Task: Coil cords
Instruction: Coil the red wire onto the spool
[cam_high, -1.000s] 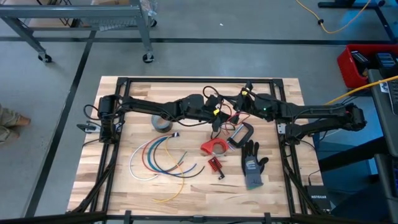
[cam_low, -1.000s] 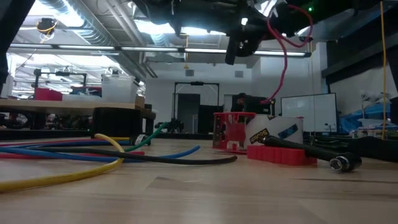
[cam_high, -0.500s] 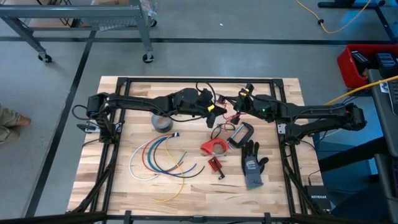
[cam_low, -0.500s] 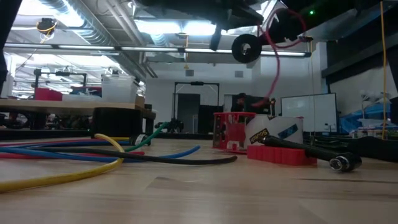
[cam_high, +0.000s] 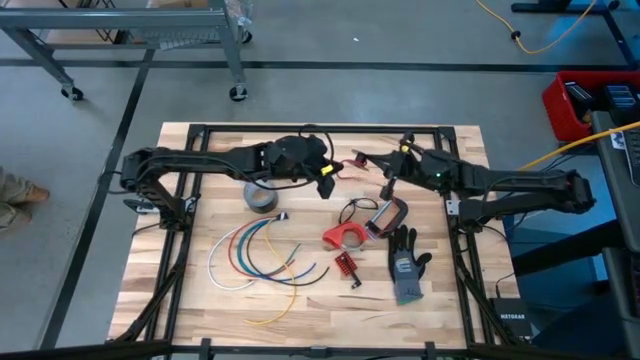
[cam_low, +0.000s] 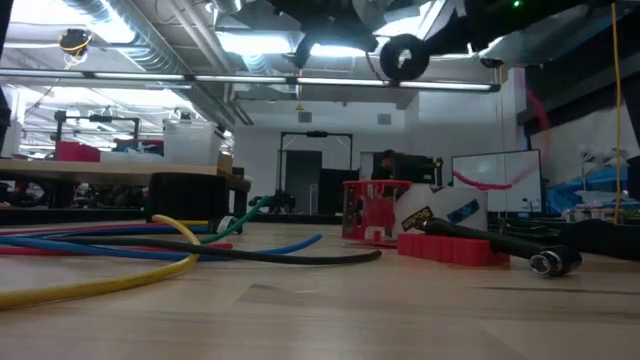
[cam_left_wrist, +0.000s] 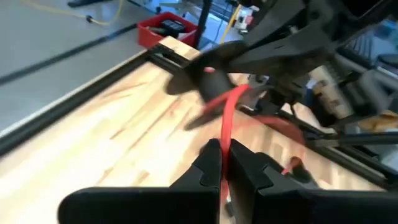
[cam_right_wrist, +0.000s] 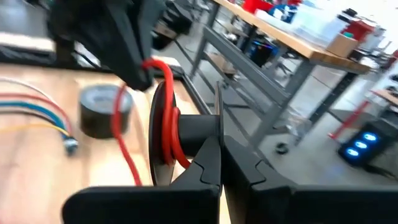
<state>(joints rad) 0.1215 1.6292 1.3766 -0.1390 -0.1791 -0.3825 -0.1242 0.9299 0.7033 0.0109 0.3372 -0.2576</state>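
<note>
Both end effectors hang above the far middle of the bench (cam_high: 440, 300), facing each other. The left end effector (cam_left_wrist: 222, 163) is clamped shut on the red cord (cam_left_wrist: 225, 124), which runs across to the right end effector (cam_right_wrist: 219, 163), also closed tight on the rim of a black spool with a few red loops on it. The other cords (cam_high: 255, 255) lie near the left end effector, on the bench beside a grey tape roll (cam_high: 262, 197).

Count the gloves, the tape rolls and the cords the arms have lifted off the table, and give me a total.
Glove: 1
Tape roll: 1
Lifted cord: 1, the red cord, pinched in the left gripper and looped round the spool in the shut right gripper
Total: 3
</note>
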